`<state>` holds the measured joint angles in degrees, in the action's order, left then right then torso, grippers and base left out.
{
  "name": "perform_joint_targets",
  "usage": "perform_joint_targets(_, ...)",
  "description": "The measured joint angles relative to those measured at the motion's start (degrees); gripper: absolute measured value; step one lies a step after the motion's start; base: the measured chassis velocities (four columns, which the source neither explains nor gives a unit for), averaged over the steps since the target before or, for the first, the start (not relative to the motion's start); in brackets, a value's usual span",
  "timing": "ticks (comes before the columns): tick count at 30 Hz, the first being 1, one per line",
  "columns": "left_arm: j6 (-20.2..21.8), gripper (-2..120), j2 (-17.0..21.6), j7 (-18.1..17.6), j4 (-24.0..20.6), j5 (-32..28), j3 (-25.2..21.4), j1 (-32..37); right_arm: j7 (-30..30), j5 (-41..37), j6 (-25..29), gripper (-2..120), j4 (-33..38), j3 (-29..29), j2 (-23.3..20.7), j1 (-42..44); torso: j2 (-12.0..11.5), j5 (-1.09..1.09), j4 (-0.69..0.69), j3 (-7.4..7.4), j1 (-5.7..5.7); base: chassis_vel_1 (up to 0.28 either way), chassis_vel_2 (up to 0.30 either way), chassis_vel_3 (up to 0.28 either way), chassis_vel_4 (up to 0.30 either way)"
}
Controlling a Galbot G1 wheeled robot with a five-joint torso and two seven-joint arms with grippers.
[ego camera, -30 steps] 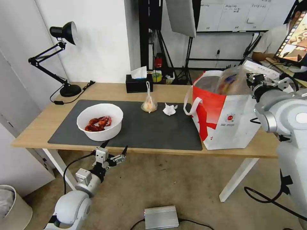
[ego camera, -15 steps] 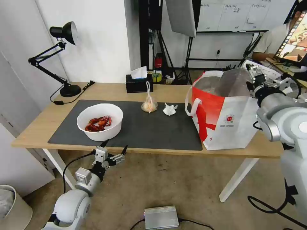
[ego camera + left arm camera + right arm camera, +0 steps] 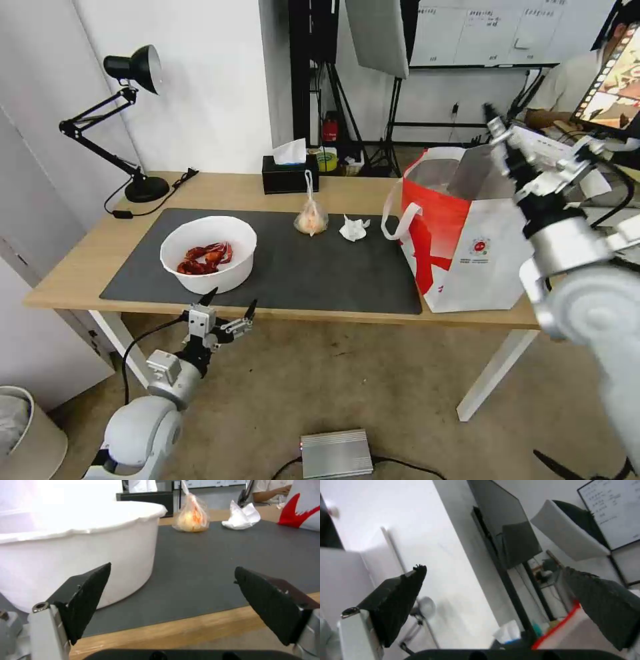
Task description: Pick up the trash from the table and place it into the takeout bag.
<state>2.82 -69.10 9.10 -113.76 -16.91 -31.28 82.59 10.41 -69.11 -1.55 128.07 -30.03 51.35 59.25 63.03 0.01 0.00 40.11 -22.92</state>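
Note:
On the dark mat of the table stand a white bowl of red crayfish shells, a small knotted clear bag of orange stuff and a crumpled white tissue. The white and red takeout bag stands at the table's right end, with its silvery lining showing in its mouth. My right gripper is raised above the bag's far right corner, open and empty. My left gripper hangs open just below the table's front edge, close to the bowl. The left wrist view shows the knotted bag and the tissue beside it.
A black desk lamp stands at the table's back left and a black tissue box at the back middle. On the floor lie a silver box and a cable. Tripods and light stands crowd the room behind the table.
My right gripper let go of the clear tray into the takeout bag, opened, and swung up above the bag. My left gripper shifted slightly left and up.

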Motion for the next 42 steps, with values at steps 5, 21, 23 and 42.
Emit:
perform_joint_targets(5, -0.13, 100, -0.63, -0.14, -0.44, -0.34, -0.74, 0.46, 1.8, 11.03, 0.87, 100, 2.6, 1.54, 0.52, 7.29, 0.0, -0.02, 0.0, 0.0, 0.0, 0.0, 0.0, 0.0, 0.0)
perform_joint_targets(21, 1.06, 100, -2.53, -2.09, -3.17, -1.0, -2.87, 3.05, -2.44, 36.63, 8.9, 100, 0.07, 6.83, 10.86, 24.15, 0.0, -0.01, 0.0, 0.0, 0.0, 0.0, 0.0, 0.0, 0.0)
perform_joint_targets(23, 1.21, 100, -2.74, -2.18, -3.56, -1.22, -3.11, 3.38, -2.41, 37.89, 9.49, 100, -0.47, 7.2, 11.35, 24.92, 0.0, -0.01, 0.0, -0.01, 0.0, 0.0, 0.0, 0.0, 0.0)
perform_joint_targets(42, 2.3, 100, -4.67, -1.37, -5.63, -2.03, -6.08, 5.96, -3.21, 48.4, 14.06, 100, -7.23, 13.82, 16.45, 29.74, 0.0, -0.01, 0.0, 0.0, 0.0, 0.0, 0.0, 0.0, 0.0)
